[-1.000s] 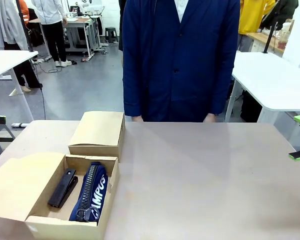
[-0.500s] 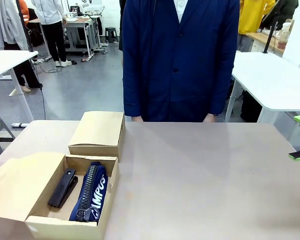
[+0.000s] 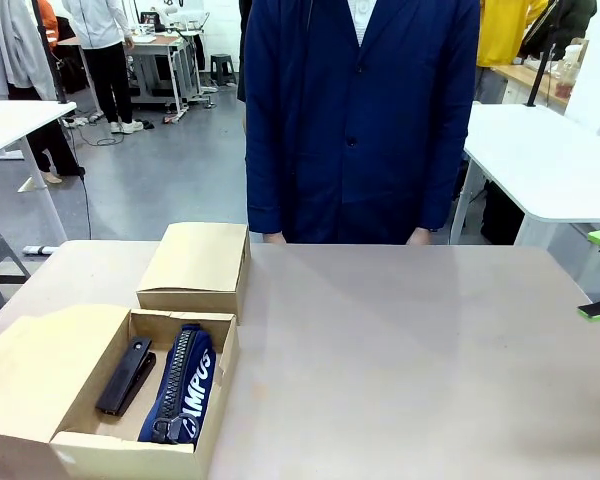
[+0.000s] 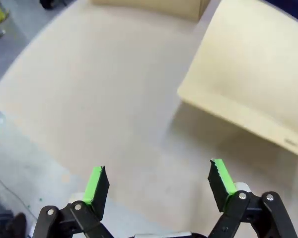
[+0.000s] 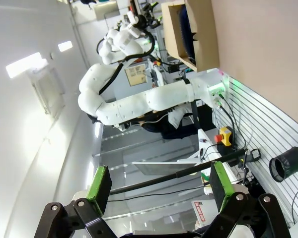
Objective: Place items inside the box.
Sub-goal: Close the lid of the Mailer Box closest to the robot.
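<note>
While both hands (image 4: pixel 158 182) (image 5: pixel 158 184) gape wide, stapler (image 3: pixel 126 376) and navy pouch (image 3: pixel 183 385) lie boxed (image 3: pixel 120 445), lid (image 3: pixel 195 262) out left.

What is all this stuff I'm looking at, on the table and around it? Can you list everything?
open cardboard box: one, tan, near left corner of the table, flap folded out to its left
black stapler: one, black, inside the open box, left side
navy zip pouch: one, navy with white lettering, inside the open box, right of the stapler
closed cardboard box: one, tan, just behind the open box
table: one, pale brown, bare to the right of the boxes
person: one, dark blue coat, standing at the far edge
left gripper: one, black with green pads, open, above the table's edge beside a box flap
right gripper: one, black with green pads, open, off the table's right side
</note>
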You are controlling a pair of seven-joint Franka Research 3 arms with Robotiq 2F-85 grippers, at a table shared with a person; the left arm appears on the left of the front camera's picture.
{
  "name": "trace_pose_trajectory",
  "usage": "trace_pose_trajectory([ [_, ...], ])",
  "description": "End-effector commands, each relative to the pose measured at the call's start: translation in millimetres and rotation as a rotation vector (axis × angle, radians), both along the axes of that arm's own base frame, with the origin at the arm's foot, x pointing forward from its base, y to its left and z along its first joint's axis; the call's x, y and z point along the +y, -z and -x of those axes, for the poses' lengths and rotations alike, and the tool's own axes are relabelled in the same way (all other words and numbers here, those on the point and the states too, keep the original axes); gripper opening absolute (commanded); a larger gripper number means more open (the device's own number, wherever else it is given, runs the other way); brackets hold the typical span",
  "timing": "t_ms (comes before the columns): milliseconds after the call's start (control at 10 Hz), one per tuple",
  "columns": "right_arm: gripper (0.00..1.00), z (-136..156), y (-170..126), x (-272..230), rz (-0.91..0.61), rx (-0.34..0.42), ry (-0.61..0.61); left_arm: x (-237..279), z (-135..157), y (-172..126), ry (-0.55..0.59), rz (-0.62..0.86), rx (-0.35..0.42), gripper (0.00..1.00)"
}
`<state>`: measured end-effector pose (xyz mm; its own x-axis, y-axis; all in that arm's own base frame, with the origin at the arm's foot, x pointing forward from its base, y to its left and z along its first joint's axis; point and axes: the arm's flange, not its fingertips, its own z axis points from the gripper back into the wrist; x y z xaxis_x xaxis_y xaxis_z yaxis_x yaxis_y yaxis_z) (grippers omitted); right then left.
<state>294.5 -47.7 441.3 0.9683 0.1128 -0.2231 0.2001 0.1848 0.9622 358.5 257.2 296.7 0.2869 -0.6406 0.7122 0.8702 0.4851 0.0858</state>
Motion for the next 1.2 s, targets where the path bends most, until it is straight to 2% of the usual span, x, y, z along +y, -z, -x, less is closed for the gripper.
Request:
trace_pose_trajectory([
  [0,1.0,1,0,2,-0.006,-0.017,0.015,-12,1,14,-0.012,-0.1,0.053,1.0],
  [300,1.0,1,0,2,-0.006,-0.017,0.015,-28,-5,32,0.053,-0.116,0.114,1.0],
  [500,1.0,1,0,2,-0.006,-0.017,0.015,-42,-12,41,0.088,-0.102,0.122,1.0],
  [800,1.0,1,0,2,-0.006,-0.017,0.015,-63,-19,44,0.146,-0.019,0.087,1.0],
  [1100,1.0,1,0,2,-0.006,-0.017,0.015,-79,-17,33,0.232,0.148,0.043,1.0],
])
